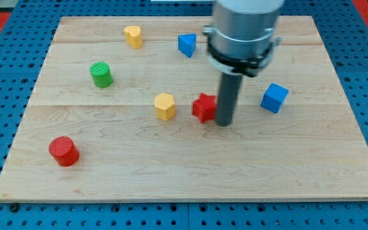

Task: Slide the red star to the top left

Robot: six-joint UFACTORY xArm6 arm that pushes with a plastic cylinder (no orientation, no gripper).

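Seven small blocks lie on the wooden surface [190, 185], and I go through them from the view's left to the view's right. Nearest the bottom left corner stands a red cylinder [64, 151]. Above it, toward the left edge, is a green cylinder [101, 74]. Close to the top edge sits a yellow block [133, 36], whose shape I cannot tell well. Near the middle of the surface is a yellow hexagon block [165, 106]. Above it, near the top edge, is a blue triangle block [186, 45].

Just right of the yellow hexagon block lies the red star [204, 107], about the middle of the surface. My tip [223, 122] stands against its right side, touching or nearly touching; the rod hides that edge a little. There is no hand here that opens or closes, only the rod, and it holds nothing. Farther right, apart from the rod, is a blue cube [274, 98].

I judge the star to be light, stiff and hard, so it should slide easily on the smooth wood and not bend. Its points may make it turn if the push is off its centre. The best place to press seems the lower right side, so it goes up and left. The yellow hexagon block is near on its left and could be hit on the way.
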